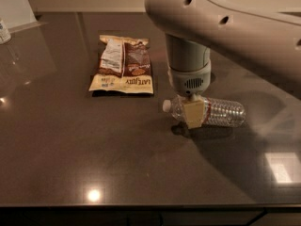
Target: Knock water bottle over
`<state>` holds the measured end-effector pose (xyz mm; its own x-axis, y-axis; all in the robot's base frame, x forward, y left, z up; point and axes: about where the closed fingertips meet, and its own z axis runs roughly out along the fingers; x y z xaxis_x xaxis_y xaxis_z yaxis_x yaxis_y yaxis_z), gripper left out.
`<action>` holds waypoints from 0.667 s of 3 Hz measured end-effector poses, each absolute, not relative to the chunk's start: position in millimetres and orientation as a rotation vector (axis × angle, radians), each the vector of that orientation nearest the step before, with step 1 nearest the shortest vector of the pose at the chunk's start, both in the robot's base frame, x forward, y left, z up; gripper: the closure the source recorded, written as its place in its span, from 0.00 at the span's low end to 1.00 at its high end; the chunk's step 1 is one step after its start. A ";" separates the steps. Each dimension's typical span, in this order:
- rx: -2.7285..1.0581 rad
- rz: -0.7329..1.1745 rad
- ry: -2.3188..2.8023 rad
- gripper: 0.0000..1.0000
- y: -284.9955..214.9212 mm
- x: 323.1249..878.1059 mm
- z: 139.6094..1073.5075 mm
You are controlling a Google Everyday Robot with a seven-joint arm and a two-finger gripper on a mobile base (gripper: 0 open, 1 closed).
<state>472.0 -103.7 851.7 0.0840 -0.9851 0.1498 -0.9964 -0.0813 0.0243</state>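
The water bottle (222, 112) lies on its side on the dark table (70, 145), right of centre. It is clear and ribbed, and its white cap (166, 106) points left. My gripper (194, 115) hangs straight down from the pale arm (221, 27). Its cream tip is at the bottle's neck end, in front of the bottle, and covers part of it, label band included. I cannot tell whether the tip touches the bottle.
A flat snack bag (123, 65) lies on the table to the left, behind the bottle. A small white container (3, 31) stands at the far left edge. The table's front edge runs along the bottom of the view.
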 end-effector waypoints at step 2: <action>2.233 0.199 -2.035 0.12 -102.7 473.8 843.8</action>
<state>473.8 -102.7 843.8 0.0909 -0.9807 0.1731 -0.9957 -0.0930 -0.0037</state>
